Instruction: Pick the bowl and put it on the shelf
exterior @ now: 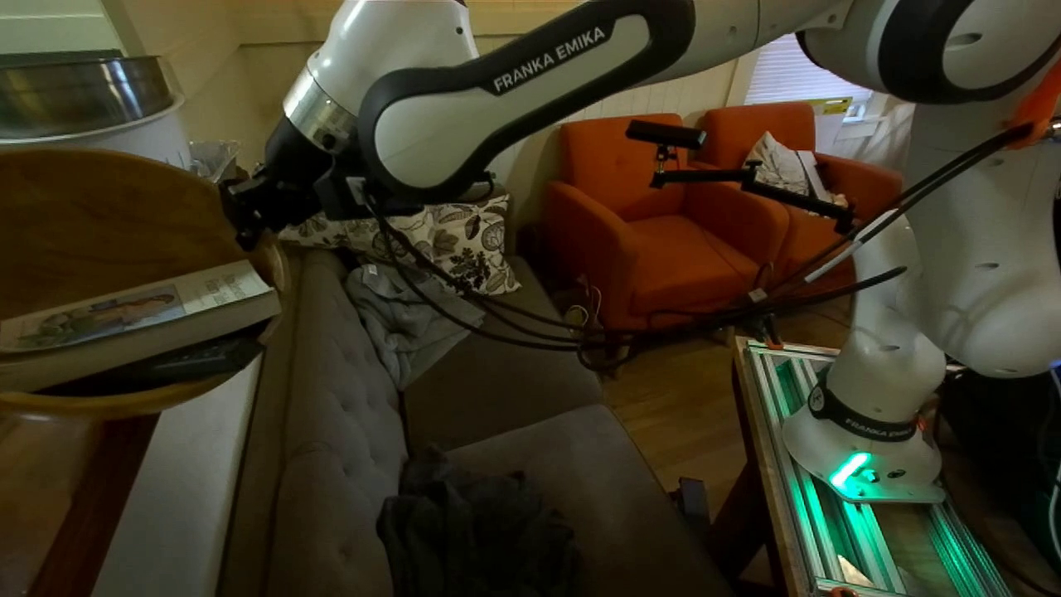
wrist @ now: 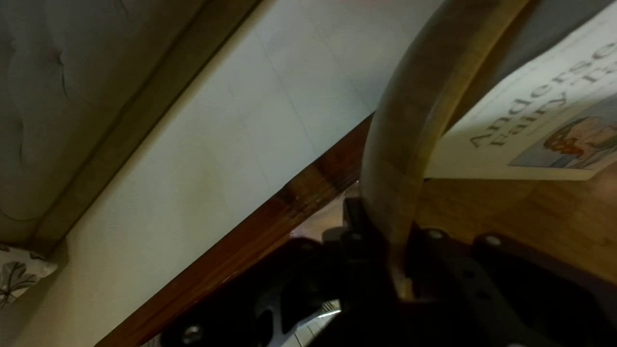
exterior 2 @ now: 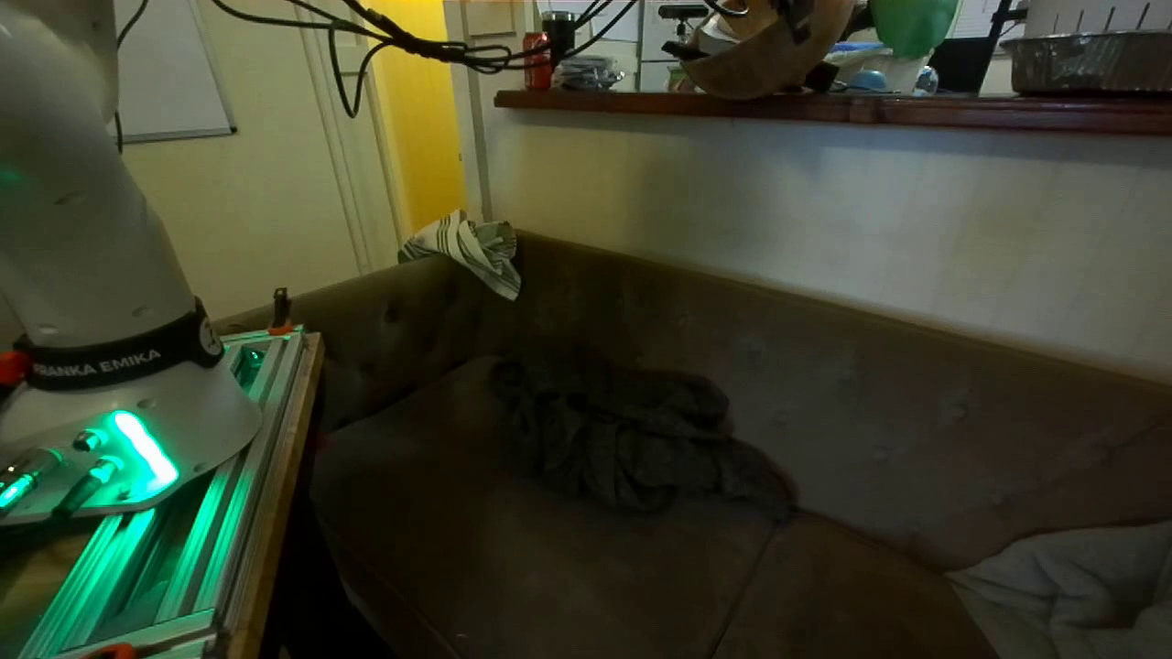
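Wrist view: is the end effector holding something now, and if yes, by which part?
The end effector holds the wooden bowl by its rim, at one side; the book inside it is not gripped.

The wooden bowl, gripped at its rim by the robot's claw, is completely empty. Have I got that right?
Not quite: the wooden bowl isn't empty. An exterior view shows a thick book lying inside it, and the wrist view shows it too. The gripper does have the bowl by its rim.
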Available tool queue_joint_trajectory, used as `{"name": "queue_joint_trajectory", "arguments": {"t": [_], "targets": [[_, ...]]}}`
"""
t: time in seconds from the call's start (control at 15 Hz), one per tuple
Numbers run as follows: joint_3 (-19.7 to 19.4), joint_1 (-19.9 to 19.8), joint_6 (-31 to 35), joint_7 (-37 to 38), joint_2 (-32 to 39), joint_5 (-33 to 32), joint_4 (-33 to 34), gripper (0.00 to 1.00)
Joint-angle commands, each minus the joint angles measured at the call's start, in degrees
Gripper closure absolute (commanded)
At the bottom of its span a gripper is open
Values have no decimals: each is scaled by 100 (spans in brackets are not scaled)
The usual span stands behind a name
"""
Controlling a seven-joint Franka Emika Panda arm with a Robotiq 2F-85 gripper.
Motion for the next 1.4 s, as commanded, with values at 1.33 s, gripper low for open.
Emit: {"name": "queue_joint_trajectory", "arguments": {"t": [1.33], "targets": [[445,-354,-3828,387,401,624,2802,96]]}}
